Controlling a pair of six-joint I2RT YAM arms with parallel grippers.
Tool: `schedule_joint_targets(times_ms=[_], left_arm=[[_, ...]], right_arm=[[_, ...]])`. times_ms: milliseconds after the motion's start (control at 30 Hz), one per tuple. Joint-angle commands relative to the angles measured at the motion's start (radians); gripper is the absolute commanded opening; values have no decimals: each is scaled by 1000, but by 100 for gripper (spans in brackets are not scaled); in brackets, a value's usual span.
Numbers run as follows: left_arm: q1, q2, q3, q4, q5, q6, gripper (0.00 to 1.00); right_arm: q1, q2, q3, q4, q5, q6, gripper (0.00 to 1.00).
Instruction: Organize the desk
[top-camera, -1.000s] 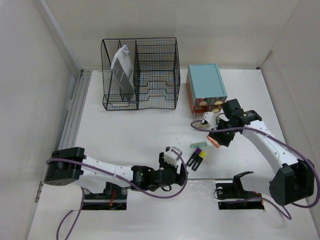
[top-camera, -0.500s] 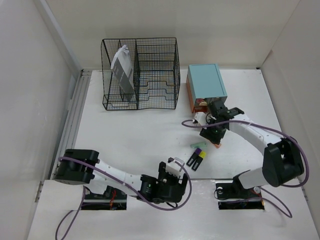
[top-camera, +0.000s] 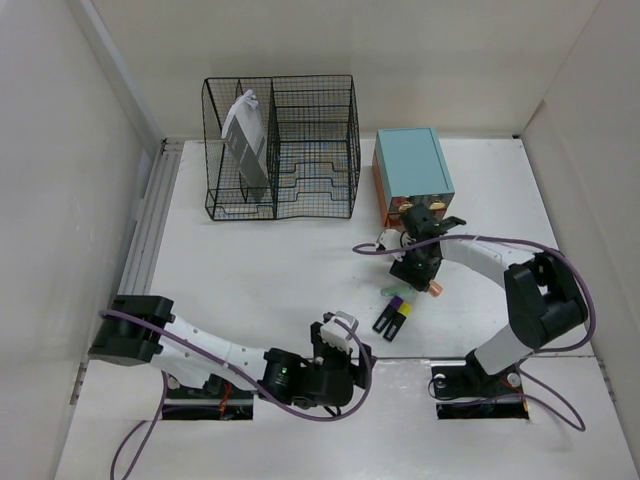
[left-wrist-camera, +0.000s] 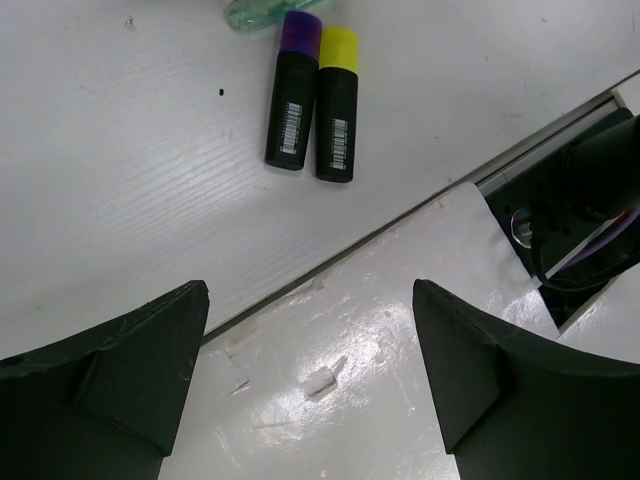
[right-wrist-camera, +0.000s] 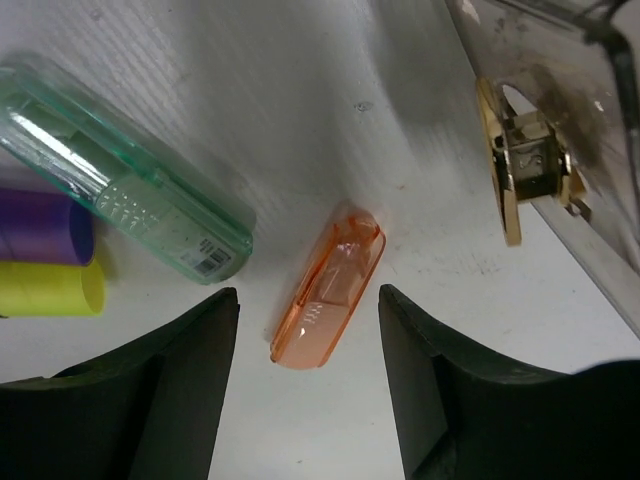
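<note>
The white desk (top-camera: 270, 265) holds two black markers side by side, one purple-capped (left-wrist-camera: 293, 95) and one yellow-capped (left-wrist-camera: 338, 105). A clear green case (right-wrist-camera: 120, 190) and a clear orange case (right-wrist-camera: 328, 290) lie just beyond them. My right gripper (right-wrist-camera: 308, 300) is open, its fingers either side of the orange case without touching it; from above it (top-camera: 418, 268) hangs beside the teal drawer box (top-camera: 412, 165). My left gripper (left-wrist-camera: 310, 300) is open and empty over the desk's near seam, short of the markers (top-camera: 392, 320).
A black wire-mesh rack (top-camera: 280, 150) at the back holds a grey packet (top-camera: 245, 135) in its left compartment. The drawer box's gold handle (right-wrist-camera: 520, 165) is close on the right of the right gripper. A grey rail (top-camera: 145, 230) runs along the left edge. Cut-outs (top-camera: 210, 395) surround the arm bases.
The left gripper drew back from the markers toward the near edge and opened wider. The right gripper swung left and came down over the orange case.
</note>
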Motion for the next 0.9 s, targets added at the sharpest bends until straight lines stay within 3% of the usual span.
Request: schedule_joint_targets(times_ms=[0, 233, 300, 400, 433, 533, 733, 867], left_arm=[[-20, -29, -14, -23, -42, -20, 81], [-38, -29, -4, -59, -63, -49, 82], [-47, -29, 5, -69, -72, -50, 82], [-47, -29, 5, -78, -72, -50, 82], [-47, -29, 5, -79, -81, -50, 82], [-47, -29, 5, -79, -92, -50, 82], [-47, -11, 23, -88, -101, -50, 84], [-47, 18, 34, -79, -101, -50, 84]], right_arm=[[10, 14, -14, 59, 27, 42, 64], [10, 74, -35, 102, 45, 72, 61], [10, 83, -45, 102, 45, 72, 56], [10, 83, -45, 102, 45, 72, 36], [10, 83, -54, 102, 45, 72, 24], [10, 54, -54, 102, 45, 72, 8], [10, -87, 20, 37, -34, 52, 4], [10, -148, 173, -26, -123, 32, 4]])
